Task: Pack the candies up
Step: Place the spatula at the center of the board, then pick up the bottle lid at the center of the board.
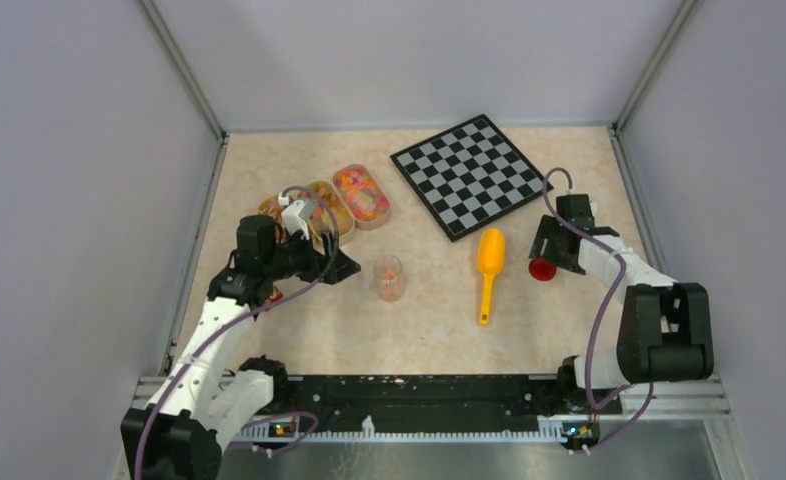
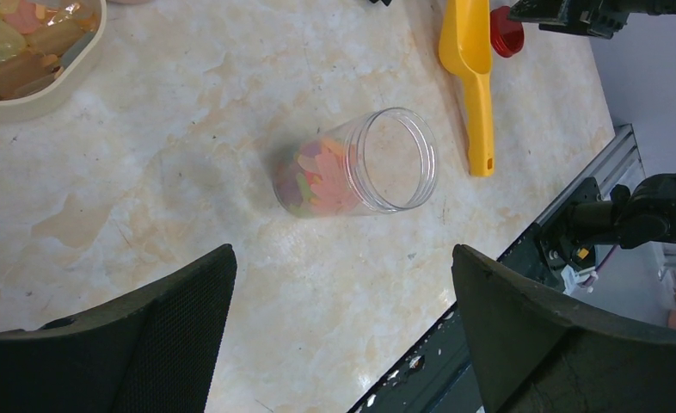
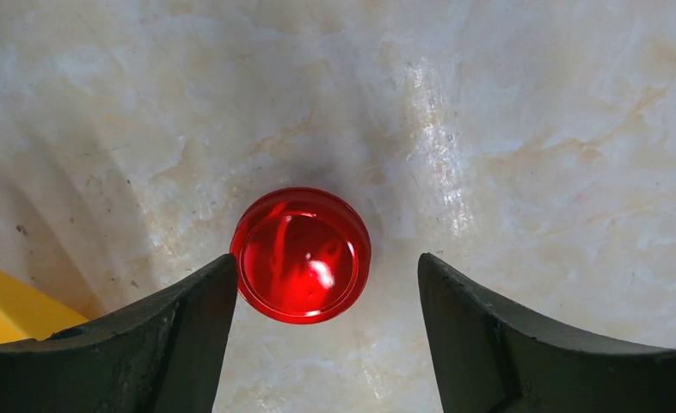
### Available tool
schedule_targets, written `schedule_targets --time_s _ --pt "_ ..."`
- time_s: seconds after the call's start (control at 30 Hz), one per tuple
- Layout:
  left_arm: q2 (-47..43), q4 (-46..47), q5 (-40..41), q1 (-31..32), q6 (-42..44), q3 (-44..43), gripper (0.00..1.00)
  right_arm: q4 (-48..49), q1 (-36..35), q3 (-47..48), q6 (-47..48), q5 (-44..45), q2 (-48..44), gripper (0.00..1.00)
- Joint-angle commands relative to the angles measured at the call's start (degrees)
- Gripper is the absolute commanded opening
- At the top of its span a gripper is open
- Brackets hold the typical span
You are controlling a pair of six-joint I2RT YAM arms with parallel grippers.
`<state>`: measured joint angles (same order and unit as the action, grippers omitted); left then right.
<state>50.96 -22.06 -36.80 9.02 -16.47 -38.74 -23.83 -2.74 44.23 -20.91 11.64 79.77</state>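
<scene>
Partly done, I judge: some candies (image 2: 317,176) fill the uncapped jar (image 2: 399,159) mid-frame and more lie in trays (image 1: 388,213) at upper left, while the left pincer (image 2: 343,255) gapes empty and the right pincer (image 3: 326,268) stands open astride the red lid (image 3: 300,254) on the desk (image 1: 429,330).

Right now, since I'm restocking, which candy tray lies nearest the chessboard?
The rightmost oval tray, holding red and pink candies; the other trays sit further left.

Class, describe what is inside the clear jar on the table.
Mixed-colour candies fill the lower part of the jar; the space below its open mouth is empty. Its base is hidden beneath them.
</scene>
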Motion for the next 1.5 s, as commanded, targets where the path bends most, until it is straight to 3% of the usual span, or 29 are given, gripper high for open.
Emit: schedule_targets --time_s 0.0,0.3,0.53,0.97,1.2,1.3,1.47 --pt "0.1 1.9 -0.3 0.5 1.0 0.2 0.99 3.3 1.0 0.1 2.6 -3.6 1.1 0.74" --pt "0.3 1.7 0.4 0.5 1.0 0.2 0.99 5.0 1.1 -1.1 3.7 -5.4 4.7 0.73" --pt "0.8 1.5 0.8 0.5 1.0 0.2 0.99 4.9 1.1 -1.4 4.9 -5.5 5.4 0.54" --pt "1.6 1.1 2.1 0.5 0.8 0.0 0.99 -5.0 0.6 4.6 8.6 -6.9 -4.3 0.5" --pt "-1.1 0.3 4.4 0.5 0.8 -0.6 0.99 -12.4 -10.0 12.0 8.9 -10.8 -8.6 0.47" --pt "-4.0 -0.5 8.3 0.5 0.7 -0.9 0.99 -12.9 -16.2 15.9 8.5 -14.0 -9.2 0.47" --pt "-7.4 -3.6 16.3 0.3 0.5 -2.9 0.99 -14.3 -28.6 24.4 7.7 -11.8 -6.0 0.47"
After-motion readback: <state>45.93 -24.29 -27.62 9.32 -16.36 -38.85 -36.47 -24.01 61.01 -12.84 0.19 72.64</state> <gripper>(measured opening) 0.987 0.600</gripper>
